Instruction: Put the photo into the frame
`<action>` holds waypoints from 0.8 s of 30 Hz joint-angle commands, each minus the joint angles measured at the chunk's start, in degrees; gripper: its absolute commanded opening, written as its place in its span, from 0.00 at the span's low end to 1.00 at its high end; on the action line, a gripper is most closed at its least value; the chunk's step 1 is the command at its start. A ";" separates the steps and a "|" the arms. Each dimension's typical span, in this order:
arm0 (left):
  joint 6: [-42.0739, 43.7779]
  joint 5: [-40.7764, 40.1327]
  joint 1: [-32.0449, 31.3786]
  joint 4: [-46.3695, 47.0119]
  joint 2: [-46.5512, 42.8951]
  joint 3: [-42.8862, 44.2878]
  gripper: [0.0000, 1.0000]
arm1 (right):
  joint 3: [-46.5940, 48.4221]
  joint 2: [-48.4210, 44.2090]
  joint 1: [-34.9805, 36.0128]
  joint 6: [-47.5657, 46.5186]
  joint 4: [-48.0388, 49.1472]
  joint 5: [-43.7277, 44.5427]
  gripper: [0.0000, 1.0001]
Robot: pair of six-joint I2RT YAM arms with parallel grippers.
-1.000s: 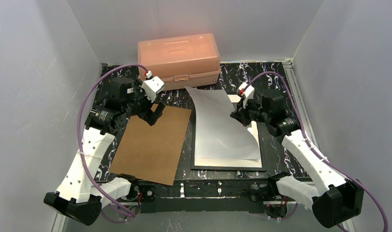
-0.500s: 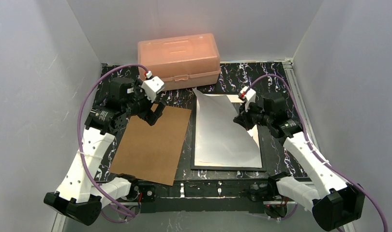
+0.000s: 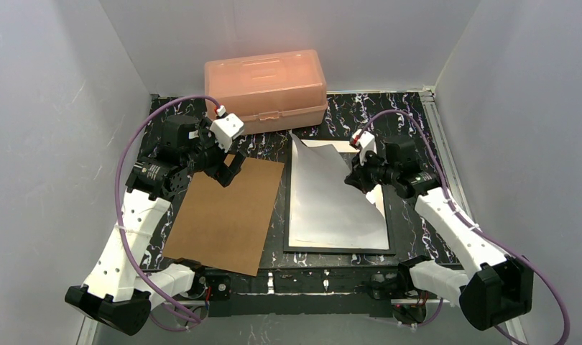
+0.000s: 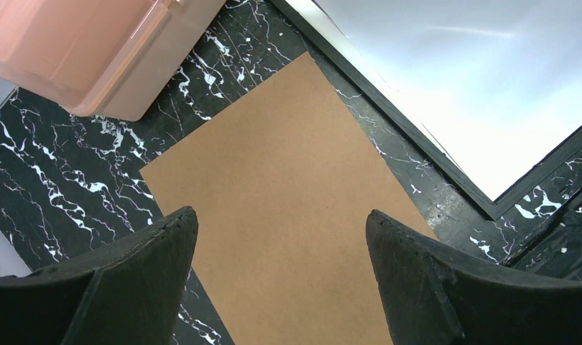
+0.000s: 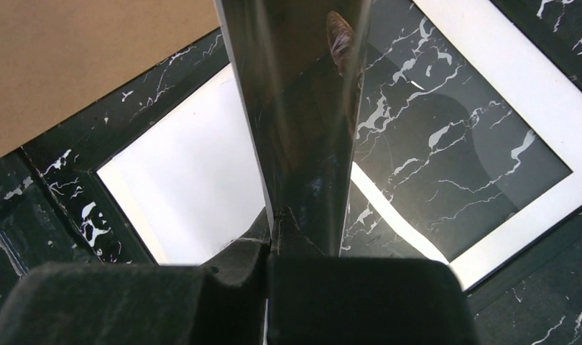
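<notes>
Right gripper [image 3: 355, 180] on photo [image 3: 330, 205] edge, above frame [image 3: 338, 250]

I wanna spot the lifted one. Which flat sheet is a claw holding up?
The photo, white back up, pinched by the right claw and curling off the frame. The brown board and white mat lie flat, ungripped.

Over the last second the photo [image 3: 324, 201], white back up, has swung round. Its far corner had been poking out past the left rail of the frame [image 3: 338, 250] toward the brown board [image 3: 227, 212]. Now it sits inside that rail, and the sheet's long sides run nearly in line with the frame. The right gripper [image 3: 354, 175], jaws clamped on the sheet's right edge, has edged slightly left and nearer. The right arm [image 3: 453, 223] behind it has drawn in a little toward the middle of the desk.
</notes>
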 commanded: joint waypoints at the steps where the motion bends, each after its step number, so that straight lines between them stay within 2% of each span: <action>1: 0.13 0.49 -0.13 -1.12 -0.19 0.92 0.84 | 2.13 2.53 -0.39 -1.28 1.70 -1.91 0.01; 7: 0.21 0.42 -0.12 -1.05 -0.20 0.66 0.84 | 6.78 6.06 -0.75 -4.95 -3.68 0.73 0.01; 14: 0.13 1.17 -0.08 -0.75 0.58 0.65 0.84 | 7.27 4.42 -0.84 -5.48 -4.75 7.49 0.01; 19: -0.22 1.41 -0.13 -0.60 0.90 0.52 0.84 | 5.62 5.75 -0.81 -3.93 -2.25 7.83 0.12; 21: -0.30 1.34 -0.08 -0.60 0.65 0.25 0.84 | 5.60 6.88 -0.84 -3.21 -1.10 9.72 0.21; 24: -0.18 0.90 -0.08 -0.51 0.27 -0.30 0.84 | 5.99 8.49 -0.80 -2.74 -0.14 10.96 0.23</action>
